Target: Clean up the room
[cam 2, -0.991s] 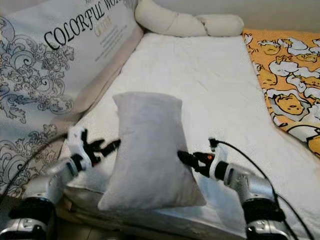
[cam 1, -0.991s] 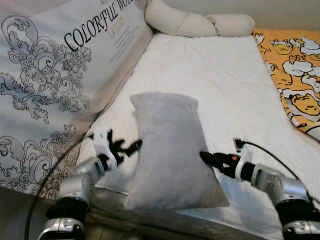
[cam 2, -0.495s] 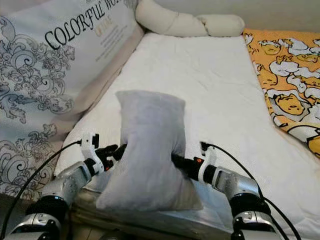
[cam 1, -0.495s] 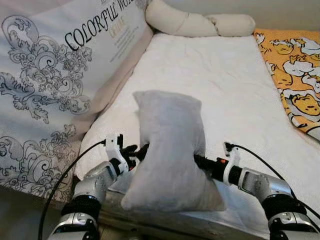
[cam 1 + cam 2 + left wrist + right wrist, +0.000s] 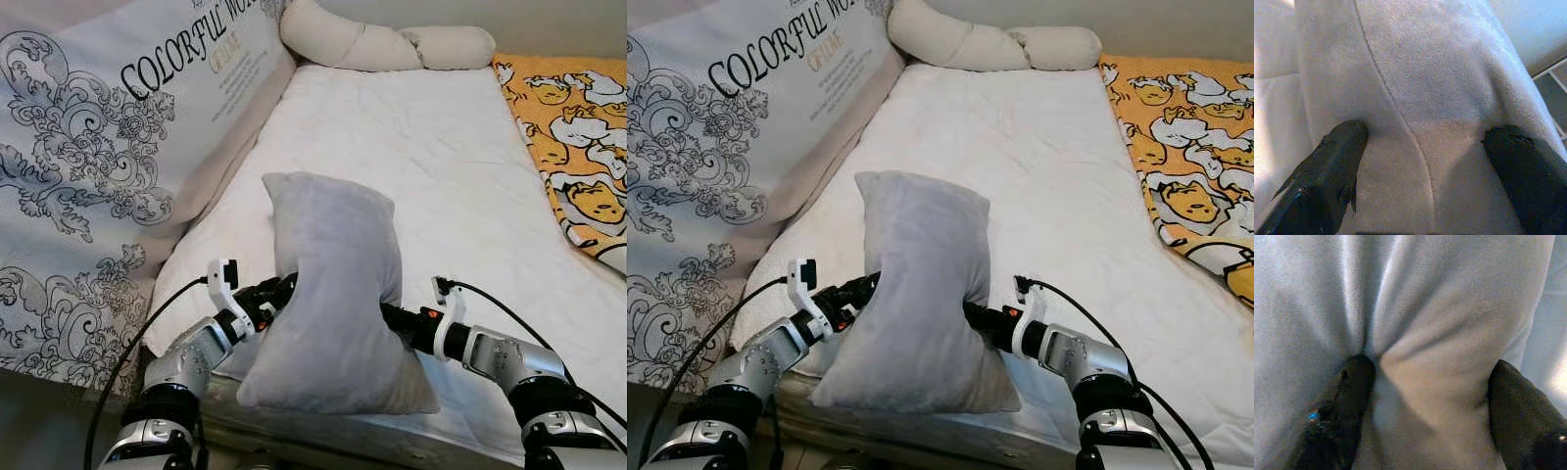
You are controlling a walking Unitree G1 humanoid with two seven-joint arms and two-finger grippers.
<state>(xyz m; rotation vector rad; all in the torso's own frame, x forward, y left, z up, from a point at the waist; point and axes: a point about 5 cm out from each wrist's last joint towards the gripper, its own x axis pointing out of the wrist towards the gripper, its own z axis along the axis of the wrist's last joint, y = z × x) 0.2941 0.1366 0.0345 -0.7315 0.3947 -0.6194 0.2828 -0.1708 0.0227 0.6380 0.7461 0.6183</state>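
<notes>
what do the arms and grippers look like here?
Two silver metal arms with dark joint rings. Left gripper and right gripper: long black fingers, a white bracket at each wrist, a thin black cable looping off each. The right gripper has small orange-red marks near its base.

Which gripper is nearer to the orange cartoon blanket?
Right. The right gripper presses the grey pillow on the side towards the orange blanket; the left gripper presses its far side.
</notes>
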